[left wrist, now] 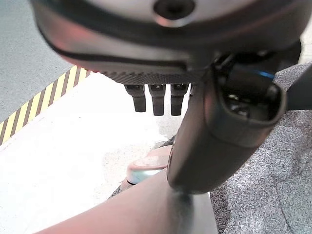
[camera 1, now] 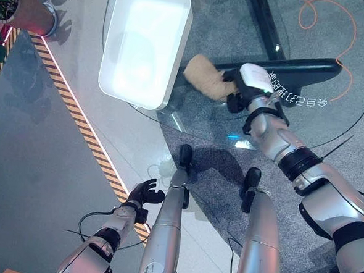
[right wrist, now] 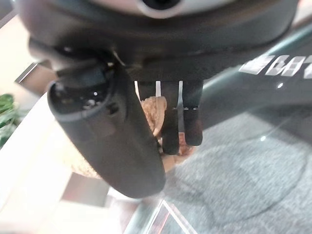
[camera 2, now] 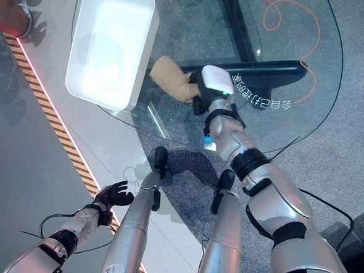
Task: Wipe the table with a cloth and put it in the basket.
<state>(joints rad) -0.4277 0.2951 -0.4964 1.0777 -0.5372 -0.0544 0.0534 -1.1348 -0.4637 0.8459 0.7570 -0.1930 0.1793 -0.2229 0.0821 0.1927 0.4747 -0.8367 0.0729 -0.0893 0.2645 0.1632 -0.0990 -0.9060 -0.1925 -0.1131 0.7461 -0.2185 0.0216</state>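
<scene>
Down low at the near left, above grey floor beside a striped edge line [camera 1: 78, 121]: left hand [camera 1: 142, 193], fingers loosely spread, holding nothing. Farther out, on the round glass table [camera 1: 189, 121]: right hand [camera 1: 243, 91], fingers curled down on one tan cloth [camera 1: 205, 76] near the pane's middle. Just beyond on the left, near the cloth's edge: one white basket [camera 1: 177, 56], hanging over the table's rim. Open glass to the right; one orange line printed on it.

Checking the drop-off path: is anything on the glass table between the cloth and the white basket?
Nothing visible. The cloth, under the right robot hand, lies right beside the basket; only bare glass between them.
</scene>
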